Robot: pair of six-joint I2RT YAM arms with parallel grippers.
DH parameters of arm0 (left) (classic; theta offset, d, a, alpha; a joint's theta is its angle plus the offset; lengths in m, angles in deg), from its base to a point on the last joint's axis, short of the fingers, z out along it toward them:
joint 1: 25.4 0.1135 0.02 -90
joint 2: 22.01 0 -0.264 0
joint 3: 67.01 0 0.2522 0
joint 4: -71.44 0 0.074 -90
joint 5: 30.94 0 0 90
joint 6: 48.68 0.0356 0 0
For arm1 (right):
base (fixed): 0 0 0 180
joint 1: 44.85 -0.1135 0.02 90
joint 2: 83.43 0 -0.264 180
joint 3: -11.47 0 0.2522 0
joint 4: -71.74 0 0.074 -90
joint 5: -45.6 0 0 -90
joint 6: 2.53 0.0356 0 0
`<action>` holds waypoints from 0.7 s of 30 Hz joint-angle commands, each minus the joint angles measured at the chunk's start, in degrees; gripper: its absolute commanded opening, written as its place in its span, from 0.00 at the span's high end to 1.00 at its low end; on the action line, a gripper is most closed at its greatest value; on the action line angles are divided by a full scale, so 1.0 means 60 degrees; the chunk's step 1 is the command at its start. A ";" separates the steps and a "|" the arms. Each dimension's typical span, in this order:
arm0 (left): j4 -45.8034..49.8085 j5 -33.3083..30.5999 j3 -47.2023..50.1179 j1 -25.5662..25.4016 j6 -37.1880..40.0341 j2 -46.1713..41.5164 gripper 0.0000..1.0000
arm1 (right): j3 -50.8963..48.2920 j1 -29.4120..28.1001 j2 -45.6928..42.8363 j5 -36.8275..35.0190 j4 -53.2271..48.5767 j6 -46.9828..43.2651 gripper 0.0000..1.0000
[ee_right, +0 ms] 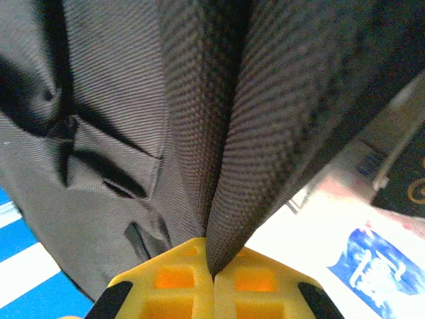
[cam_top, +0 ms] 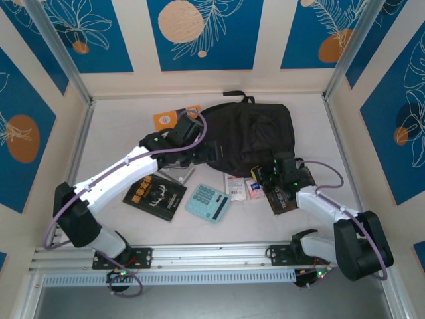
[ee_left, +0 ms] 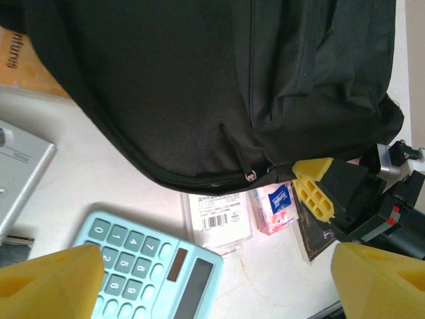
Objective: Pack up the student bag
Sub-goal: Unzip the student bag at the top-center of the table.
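The student bag (cam_top: 255, 133) is a large black backpack lying flat at the back of the table, its top loop pointing away. My right gripper (cam_top: 265, 174) is at the bag's near edge. In the right wrist view it (ee_right: 214, 272) is shut on a pinched fold of the bag's black fabric (ee_right: 219, 133). My left gripper (cam_top: 198, 149) hovers over the bag's near left edge. Its yellow fingers (ee_left: 46, 282) stand wide open with nothing between them, above the bag's zipped rim (ee_left: 199, 80) and the light blue calculator (ee_left: 146, 269).
A clear barcoded packet (cam_top: 234, 185) and a tissue pack (cam_top: 253, 189) lie just in front of the bag. A black book (cam_top: 154, 195), an orange book (cam_top: 174, 118), a silver case (cam_top: 174, 174) and a dark book (cam_top: 282, 199) under the right arm also lie on the table.
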 commanded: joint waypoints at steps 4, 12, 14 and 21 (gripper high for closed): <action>0.0151 0.0564 -0.1210 -0.0409 -0.0146 0.1446 0.24 | -0.0669 -0.0173 -0.0181 -0.0306 0.2065 -0.0599 1.00; 0.0528 0.0836 -0.2618 -0.0674 -0.0454 0.3184 0.39 | -0.1021 -0.0382 -0.0211 -0.0453 0.2541 -0.0807 1.00; 0.0494 0.0692 -0.2657 -0.0718 -0.0562 0.3461 0.40 | -0.1063 -0.0403 -0.0258 -0.0445 0.2591 -0.0902 1.00; 0.0455 0.0494 -0.2492 -0.0778 -0.0963 0.4256 0.43 | -0.1269 -0.0436 -0.0460 -0.0482 0.2848 -0.1093 1.00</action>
